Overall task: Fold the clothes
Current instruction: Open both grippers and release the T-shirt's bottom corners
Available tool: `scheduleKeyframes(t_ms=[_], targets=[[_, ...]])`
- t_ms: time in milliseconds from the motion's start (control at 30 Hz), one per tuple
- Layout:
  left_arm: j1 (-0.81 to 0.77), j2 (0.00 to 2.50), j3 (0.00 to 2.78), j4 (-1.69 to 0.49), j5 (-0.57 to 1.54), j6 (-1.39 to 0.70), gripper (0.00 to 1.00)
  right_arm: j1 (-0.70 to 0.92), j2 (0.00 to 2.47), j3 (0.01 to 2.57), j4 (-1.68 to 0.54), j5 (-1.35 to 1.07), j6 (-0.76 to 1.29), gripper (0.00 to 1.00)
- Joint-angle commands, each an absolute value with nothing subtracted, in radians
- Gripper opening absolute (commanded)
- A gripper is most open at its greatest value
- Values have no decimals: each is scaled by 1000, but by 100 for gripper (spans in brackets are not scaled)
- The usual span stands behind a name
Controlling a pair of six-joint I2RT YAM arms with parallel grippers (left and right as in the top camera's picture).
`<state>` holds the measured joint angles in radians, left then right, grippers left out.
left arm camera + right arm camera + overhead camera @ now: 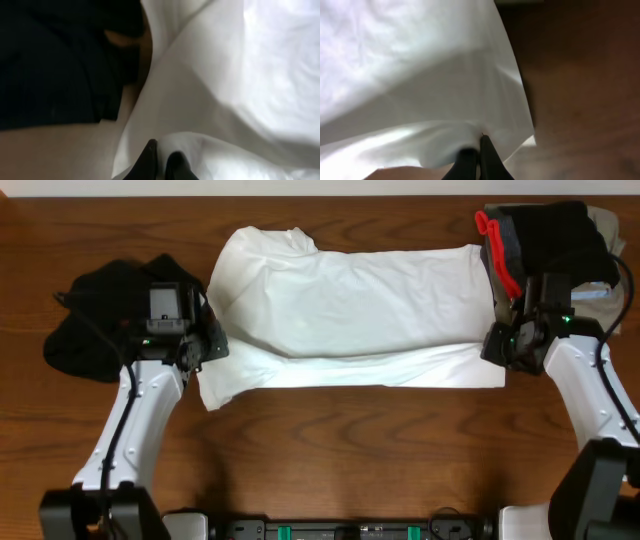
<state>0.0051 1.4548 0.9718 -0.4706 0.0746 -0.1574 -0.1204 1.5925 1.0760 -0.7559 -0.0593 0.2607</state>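
Clearly the left gripper [208, 348] and right gripper [495, 345] are each clamping one end of the shirt [370, 310], whose light, limp cotton is looking likely to sag between them.

A brown wooden table [350, 440] with a dark wavy grain fills the overhead view, and its surface shows a soft shine. At its far right corner lies a folded grey fabric garment with red-orange trim [499, 240]; the bright trim runs along its left edge, toward the middle of the table. Just behind this pile, a khaki-olive cloth garment [606, 220] shows only a little, at the corner. Along the near edge of the table runs a black rail with small green parts [360, 531].
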Motion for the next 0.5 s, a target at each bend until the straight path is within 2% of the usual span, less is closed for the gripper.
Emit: scheduleKeyframes(t_ms=[0, 467], targets=[[2, 1493, 971, -426, 60, -159, 6, -128, 1624, 1075, -723, -73, 230, 1], [-36, 1632, 971, -258, 60, -155, 6, -128, 1723, 1075, -638, -87, 228, 1]])
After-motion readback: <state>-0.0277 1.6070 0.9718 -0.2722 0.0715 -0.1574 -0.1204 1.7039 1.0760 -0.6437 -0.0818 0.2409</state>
